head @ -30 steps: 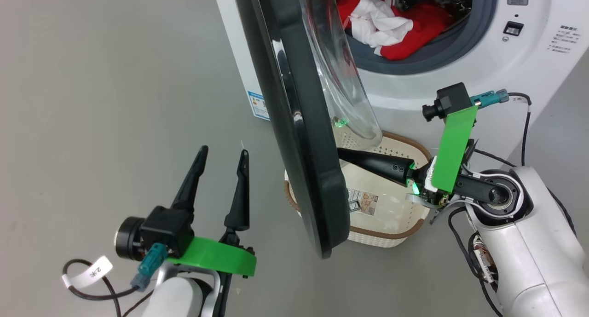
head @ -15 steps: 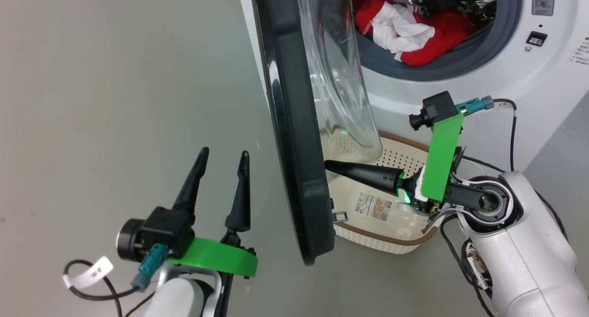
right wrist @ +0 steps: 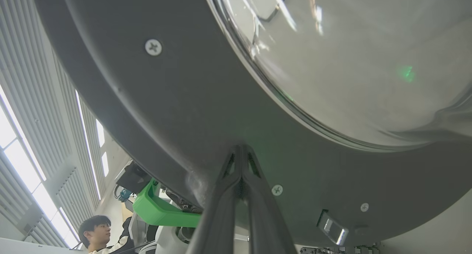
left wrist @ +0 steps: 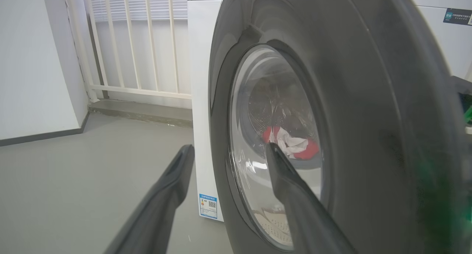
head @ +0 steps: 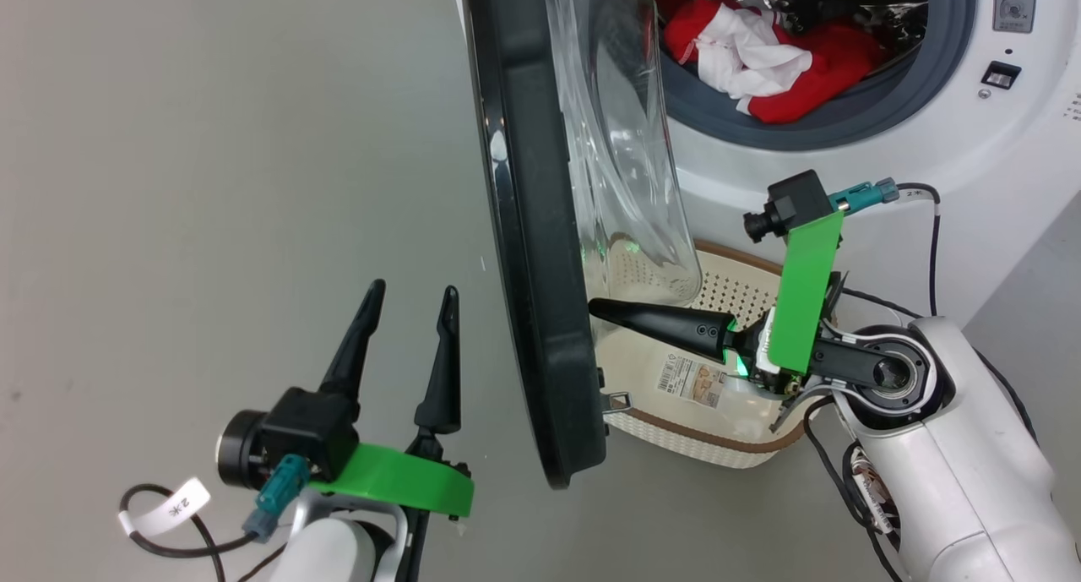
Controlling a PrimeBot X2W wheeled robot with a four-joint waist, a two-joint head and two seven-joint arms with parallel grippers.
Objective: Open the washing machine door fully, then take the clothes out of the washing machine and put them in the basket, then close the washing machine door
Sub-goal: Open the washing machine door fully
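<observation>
The right gripper (head: 595, 309) has its two fingers pressed together with nothing between them. Their joined tip appears to rest against the inner face of the door (head: 524, 227), on the dark rim just below the glass bowl. It has no hold on the door; it can only push. On the outer side of the door, the left gripper (head: 413, 288) stands apart from it with its fingers spread wide and empty, pointing along the rim.

The door is wide open, roughly square to the front of the washing machine (head: 929, 168), so the first step looks done. The clothes (head: 760, 54) lie in the drum behind the door's inner side. The basket (head: 709, 448) sits on the floor under the glass bowl, beneath the right arm.

- **Slipping:** the thin tip bears on smooth, curved plastic. If it pushes again at a slant, it could skid toward the glass or off the rim.
- **Collision:** if the door swings further outward, its outer face heads toward the left gripper, which may block or strike it.
- **Basket:** a low right forearm drawing back from the door could nudge the basket out of place.
</observation>
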